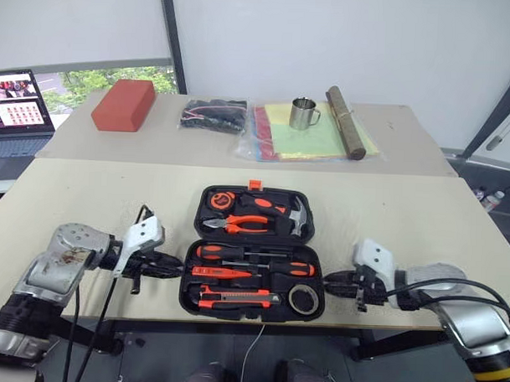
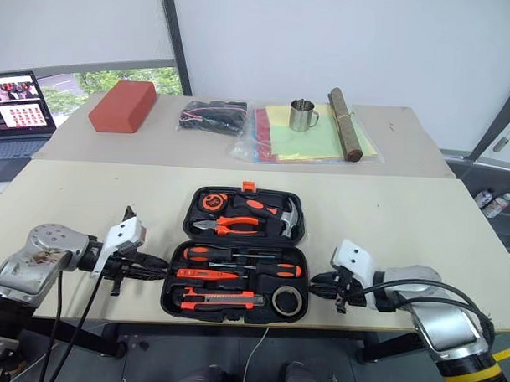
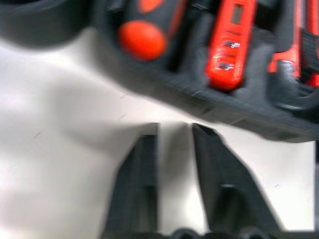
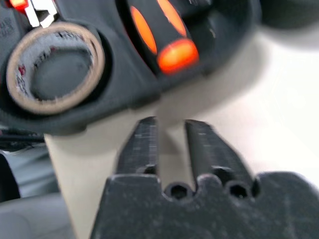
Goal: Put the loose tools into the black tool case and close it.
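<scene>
Meanwhile, both the left gripper (image 1: 173, 264) and the right gripper (image 1: 335, 283) are hovering with jaws slightly apart, empty, flanking the open black tool case (image 1: 254, 262) holding the tools.

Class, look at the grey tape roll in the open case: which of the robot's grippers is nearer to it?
Right. The right gripper sits just beside the case's right edge, next to the tape roll. The left gripper is at the black tool case's opposite, left edge.
</scene>
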Robot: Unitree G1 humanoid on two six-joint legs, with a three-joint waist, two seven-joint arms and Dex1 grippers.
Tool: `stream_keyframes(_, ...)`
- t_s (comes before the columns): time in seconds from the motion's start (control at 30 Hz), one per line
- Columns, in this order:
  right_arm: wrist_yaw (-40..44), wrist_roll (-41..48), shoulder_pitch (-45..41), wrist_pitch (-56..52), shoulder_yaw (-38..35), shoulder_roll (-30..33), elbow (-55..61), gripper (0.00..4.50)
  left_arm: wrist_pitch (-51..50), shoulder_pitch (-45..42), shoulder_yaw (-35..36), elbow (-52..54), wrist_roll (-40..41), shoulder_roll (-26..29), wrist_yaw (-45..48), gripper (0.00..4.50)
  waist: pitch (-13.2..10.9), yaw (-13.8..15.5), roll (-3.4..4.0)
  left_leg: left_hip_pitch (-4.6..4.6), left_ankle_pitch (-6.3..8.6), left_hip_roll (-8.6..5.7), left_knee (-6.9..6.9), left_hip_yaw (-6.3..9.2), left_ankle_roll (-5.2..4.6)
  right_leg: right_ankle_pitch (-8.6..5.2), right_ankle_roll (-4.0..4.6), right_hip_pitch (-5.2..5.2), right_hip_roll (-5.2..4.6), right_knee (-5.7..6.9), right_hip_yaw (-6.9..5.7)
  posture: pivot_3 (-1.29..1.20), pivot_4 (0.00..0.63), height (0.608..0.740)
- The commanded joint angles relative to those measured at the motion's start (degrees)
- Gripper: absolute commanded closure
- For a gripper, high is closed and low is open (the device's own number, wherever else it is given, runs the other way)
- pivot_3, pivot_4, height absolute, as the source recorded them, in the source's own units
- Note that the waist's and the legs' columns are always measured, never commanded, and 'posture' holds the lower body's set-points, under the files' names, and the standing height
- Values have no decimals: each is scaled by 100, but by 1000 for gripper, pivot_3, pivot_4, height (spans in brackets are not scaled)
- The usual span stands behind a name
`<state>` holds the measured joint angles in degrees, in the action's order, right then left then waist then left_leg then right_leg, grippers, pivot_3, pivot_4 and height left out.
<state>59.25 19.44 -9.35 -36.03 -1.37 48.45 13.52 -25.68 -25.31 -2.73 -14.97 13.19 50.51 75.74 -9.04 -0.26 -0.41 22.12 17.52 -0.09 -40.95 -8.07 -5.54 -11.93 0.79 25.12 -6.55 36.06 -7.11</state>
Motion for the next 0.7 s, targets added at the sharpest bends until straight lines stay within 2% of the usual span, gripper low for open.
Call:
stream_keyframes(0.03,-258,590,-788,-778,-555,-123,-304,1634,-988,-955,363,-710,265,-124,-416,1647,-3,4,-4,-2,-1,1,-4,1,1,-4,-7,-3,1,2,1,0,150,736)
stream_keyframes(0.17,-839,750,-1978,-1488,-516,-694,-1118,180,-2094,-1970,328,-1342,411,-627,-769,89,-6,2,-11,-2,-4,1,-10,0,3,5,-15,-5,2,8,1,0,150,736)
stream_keyframes(0.2,-1026,655,-2265,-1548,-420,-866,-1381,31,-2316,-2185,294,-1508,415,-786,-870,0,-5,2,-11,-3,-4,0,-10,0,3,5,-15,-5,1,9,1,0,150,736)
stream_keyframes(0.3,-1531,297,-2966,-1577,-126,-1300,-2193,31,-2633,-2681,199,-1982,336,-1214,-1124,0,-5,-13,-11,-1,-19,-3,-10,-4,-19,26,23,0,14,20,-3,0,150,736)
stream_keyframes(0.5,-1995,-153,-3679,-1382,189,-1844,-3438,31,-2298,-3089,-34,-2884,-63,-1744,-1631,0,-5,-67,-10,25,-20,-13,20,-11,-19,25,22,18,58,18,-50,0,150,736)
stream_keyframes(0.6,-2039,-318,-3742,-1262,335,-1979,-3686,834,-2195,-3090,-58,-3057,-110,-1795,-1624,875,-4,-96,-8,22,-19,-11,25,-10,-17,22,22,14,58,13,-58,0,150,736)
stream_keyframes(0.7,-2021,-356,-3711,-1267,391,-2042,-3660,1798,-2237,-3071,-29,-3077,-86,-1794,-1612,2020,-4,-99,-9,17,-20,-10,23,-9,-16,21,20,4,56,14,-57,0,150,736)
